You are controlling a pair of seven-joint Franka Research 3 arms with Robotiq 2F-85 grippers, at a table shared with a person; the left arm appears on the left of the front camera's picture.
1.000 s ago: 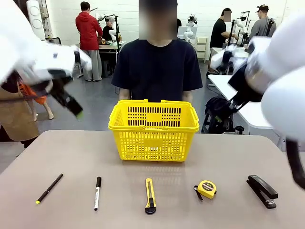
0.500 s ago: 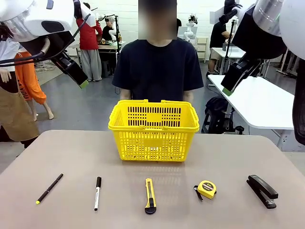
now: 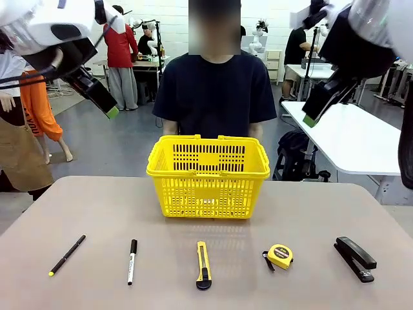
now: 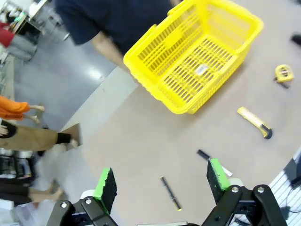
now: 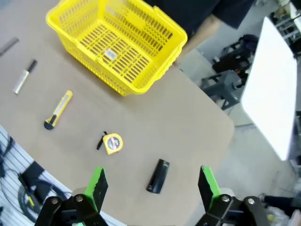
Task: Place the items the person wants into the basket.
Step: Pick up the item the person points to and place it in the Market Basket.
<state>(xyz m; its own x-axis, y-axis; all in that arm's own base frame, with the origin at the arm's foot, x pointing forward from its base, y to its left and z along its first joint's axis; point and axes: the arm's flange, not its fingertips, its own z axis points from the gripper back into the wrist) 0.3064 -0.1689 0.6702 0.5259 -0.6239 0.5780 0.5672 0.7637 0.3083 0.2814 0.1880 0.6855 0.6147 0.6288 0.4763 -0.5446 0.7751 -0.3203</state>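
Note:
The empty yellow basket (image 3: 208, 174) stands at the table's far middle, in front of the person (image 3: 215, 90) in a black T-shirt. Along the near edge lie the black pen with a yellow tip (image 3: 67, 255), the yellow-and-black utility knife (image 3: 203, 265) and the black stapler (image 3: 355, 258). My left gripper (image 3: 106, 106) hangs high at the left, open and empty. My right gripper (image 3: 313, 115) hangs high at the right, also open and empty. From above, the left gripper (image 4: 161, 181) looks down on the pen (image 4: 170, 193), and the right gripper (image 5: 153, 184) on the stapler (image 5: 157, 175).
A white marker with a black cap (image 3: 131, 261) lies between pen and knife. A round yellow tape measure (image 3: 280, 256) sits between knife and stapler. Bare tabletop (image 3: 97, 206) lies either side of the basket. A white table (image 3: 348, 139) stands beyond, at the right.
Both arms swung upward from a blurred, lower pose a second ago and now are still moving, high over the table. The items on the table have not moved.

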